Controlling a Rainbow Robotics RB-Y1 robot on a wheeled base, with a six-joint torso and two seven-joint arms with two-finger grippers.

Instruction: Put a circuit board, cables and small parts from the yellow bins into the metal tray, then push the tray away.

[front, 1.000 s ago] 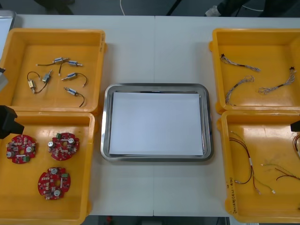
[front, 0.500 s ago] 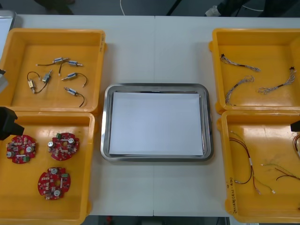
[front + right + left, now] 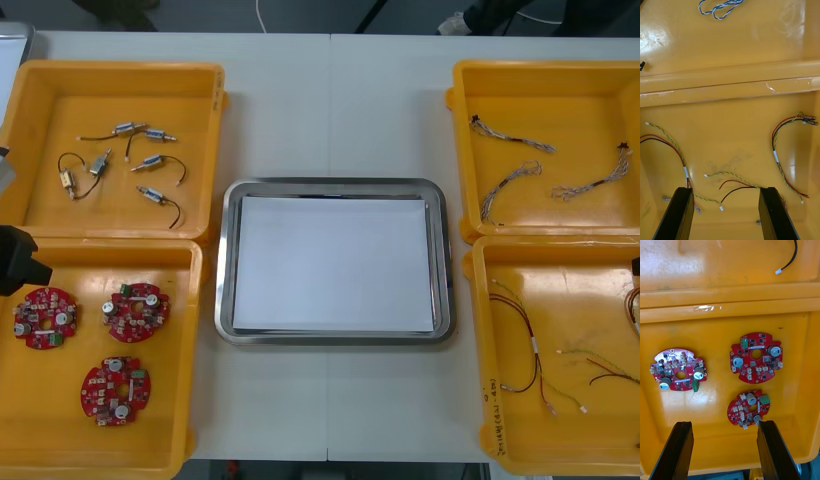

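Three round red circuit boards (image 3: 135, 311) lie in the near left yellow bin (image 3: 185, 300). My left gripper (image 3: 724, 450) hovers open above them, the smallest-looking board (image 3: 748, 408) just beyond its fingertips and the other two (image 3: 756, 357) (image 3: 678, 370) farther off. The left arm (image 3: 16, 262) shows at that bin's outer edge. My right gripper (image 3: 726, 213) stands open over the near right bin (image 3: 480, 330), above red and yellow cables (image 3: 733, 182). The metal tray (image 3: 335, 185), white inside, sits between the bins with nothing in it.
The far left bin (image 3: 215, 120) holds several small metal parts (image 3: 150, 163) with black leads. The far right bin (image 3: 455, 130) holds twisted blue and white cables (image 3: 510, 183). A bin wall (image 3: 730, 84) runs across beyond the right fingers.
The right arm has slid outward, and less of it shows at the front view's right edge. The left arm has barely shifted.
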